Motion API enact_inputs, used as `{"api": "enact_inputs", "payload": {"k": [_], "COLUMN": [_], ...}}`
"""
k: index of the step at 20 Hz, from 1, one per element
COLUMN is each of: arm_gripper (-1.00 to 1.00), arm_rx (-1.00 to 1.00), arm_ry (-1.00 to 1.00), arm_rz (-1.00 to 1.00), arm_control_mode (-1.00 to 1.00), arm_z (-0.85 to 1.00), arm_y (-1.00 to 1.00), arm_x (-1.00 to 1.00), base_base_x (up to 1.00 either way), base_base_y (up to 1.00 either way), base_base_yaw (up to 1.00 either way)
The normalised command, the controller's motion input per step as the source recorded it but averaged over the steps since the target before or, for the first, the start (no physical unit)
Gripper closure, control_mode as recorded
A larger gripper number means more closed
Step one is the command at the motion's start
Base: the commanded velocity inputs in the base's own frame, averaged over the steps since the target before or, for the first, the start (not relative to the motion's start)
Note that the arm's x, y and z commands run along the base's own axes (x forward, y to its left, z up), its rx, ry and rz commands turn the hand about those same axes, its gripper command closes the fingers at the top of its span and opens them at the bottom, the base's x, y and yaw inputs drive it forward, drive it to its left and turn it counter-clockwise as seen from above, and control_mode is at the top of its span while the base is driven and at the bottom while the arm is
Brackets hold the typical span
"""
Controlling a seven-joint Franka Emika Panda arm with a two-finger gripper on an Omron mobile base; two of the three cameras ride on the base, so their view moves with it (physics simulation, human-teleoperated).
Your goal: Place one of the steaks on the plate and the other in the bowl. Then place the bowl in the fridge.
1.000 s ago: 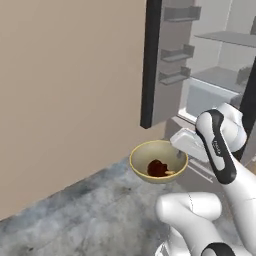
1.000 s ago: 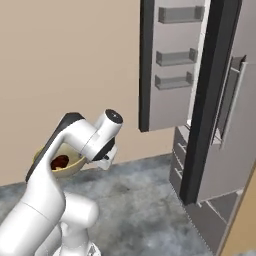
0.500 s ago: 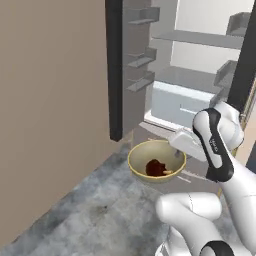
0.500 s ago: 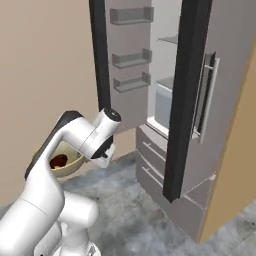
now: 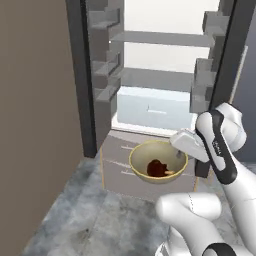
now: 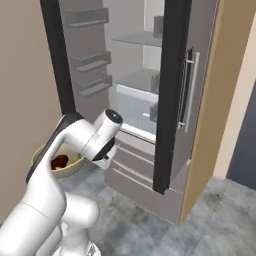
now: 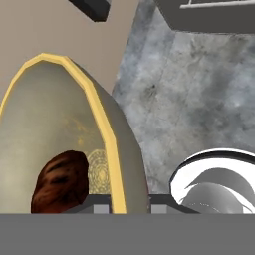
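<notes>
The robot now faces the open fridge point(image 5: 165, 75) squarely — a second ago the bare wall took up much of both base views, so the base has driven across to stand before it. The tool point(image 7: 130, 208) is shut tight on the rim of the bowl point(image 5: 158, 161), which hangs in the air in front of the fridge's lower drawers point(image 5: 120, 167), below the white shelves. The dark steak point(image 5: 156, 168) lies in the bottom of the bowl, seen also in the hand view beside the pinched rim. With bowl and steak still short of the doorway, the drive closer, the lift onto a shelf and the release appear left — the bowl will need to stay level.
</notes>
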Motion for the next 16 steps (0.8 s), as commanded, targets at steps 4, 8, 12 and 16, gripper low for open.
{"api": "enact_inputs", "payload": {"k": [4,8,12,16], "arm_gripper": [1.00,1.00,1.00,1.00], "arm_rx": [0.00,0.00,0.00,0.00], "arm_ry": [0.00,0.00,0.00,0.00], "arm_rz": [0.00,0.00,0.00,0.00], "arm_control_mode": [1.00,1.00,1.00,1.00], "arm_z": [0.00,0.00,0.00,0.00], "arm_y": [0.00,0.00,0.00,0.00], "arm_x": [0.00,0.00,0.00,0.00], "base_base_x": [0.30,0.25,0.24,0.12], "base_base_y": [0.86,0.37,0.58,0.91], "base_base_yaw": [-0.55,-0.64,-0.65,-0.47]}}
